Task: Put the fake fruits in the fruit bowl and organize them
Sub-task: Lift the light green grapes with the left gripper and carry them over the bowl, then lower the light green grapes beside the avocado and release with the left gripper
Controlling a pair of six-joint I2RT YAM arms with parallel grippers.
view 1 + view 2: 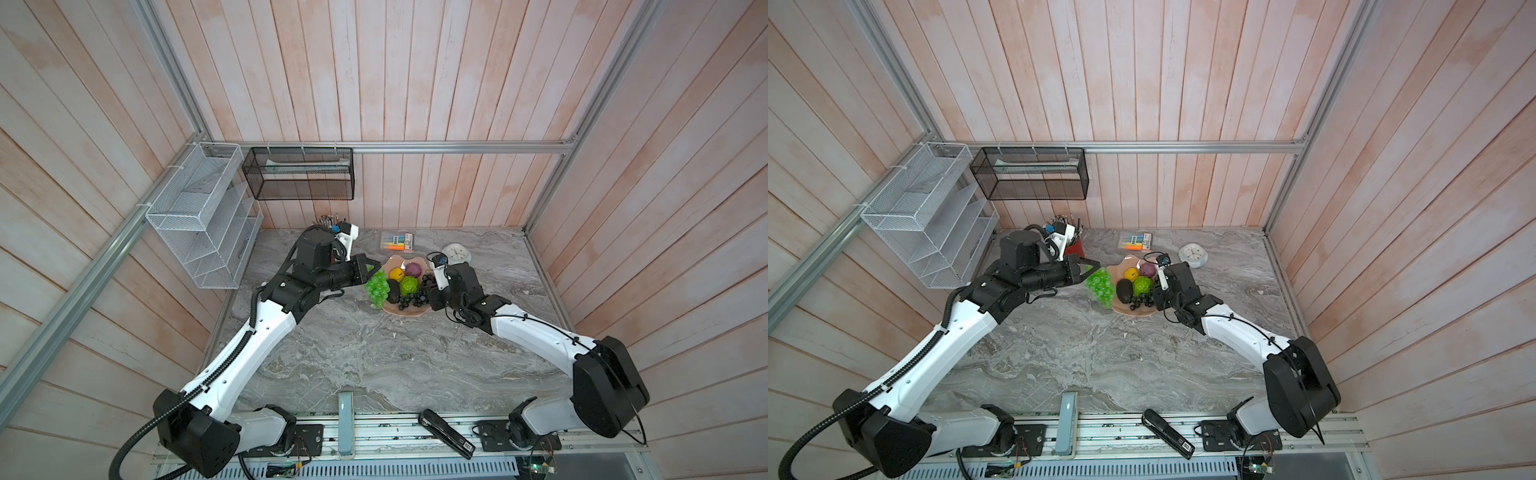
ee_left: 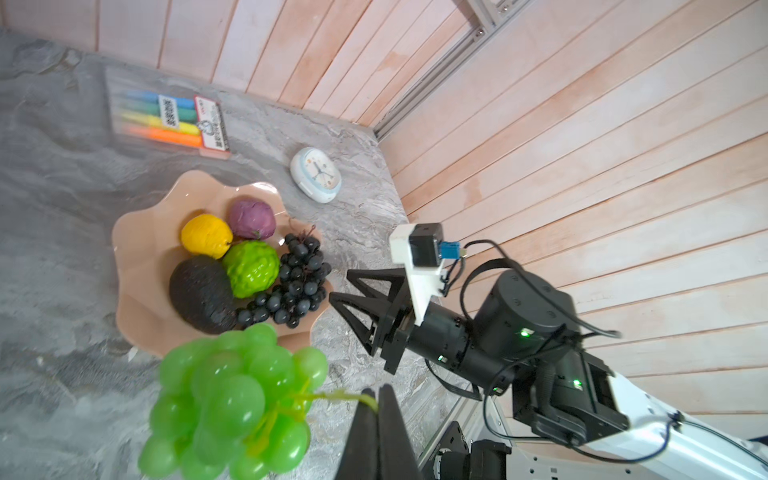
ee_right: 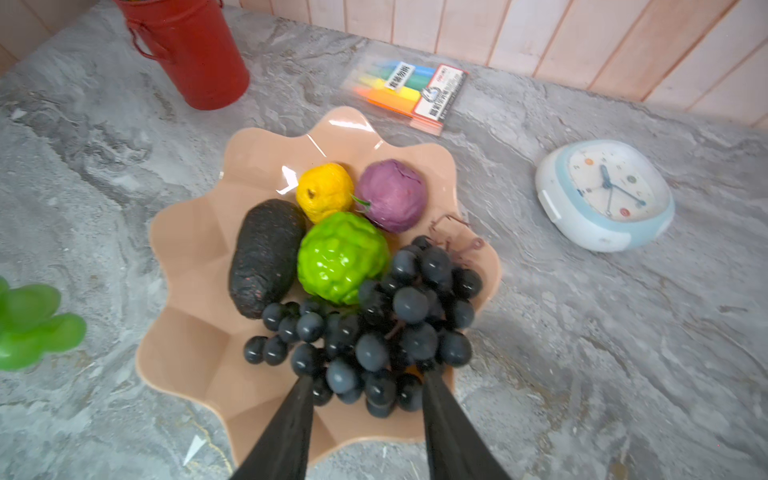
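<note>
The peach-pink fruit bowl [image 1: 390, 262] [image 3: 195, 232] holds a yellow ball [image 3: 325, 192], a purple ball [image 3: 392, 195], a bumpy lime-green ball [image 3: 340, 257], a dark avocado [image 3: 266, 257] and a black grape bunch [image 3: 395, 316] [image 1: 413, 297]. My left gripper [image 2: 376, 399] [image 1: 376, 266] is shut on the stem of the green grape bunch [image 2: 232, 399] [image 1: 377, 286]. That bunch hangs just outside the bowl's left rim. My right gripper [image 3: 366, 376] [image 2: 340, 284] is open, its fingers straddling the near end of the black grapes at the bowl's right rim.
A white clock [image 1: 456, 252] lies right of the bowl and a highlighter pack [image 1: 397, 242] behind it. A red pen cup [image 3: 187, 50] stands at the back left. Mesh racks [image 1: 199, 216] hang on the left wall. A black stapler [image 1: 446, 432] lies at the front edge.
</note>
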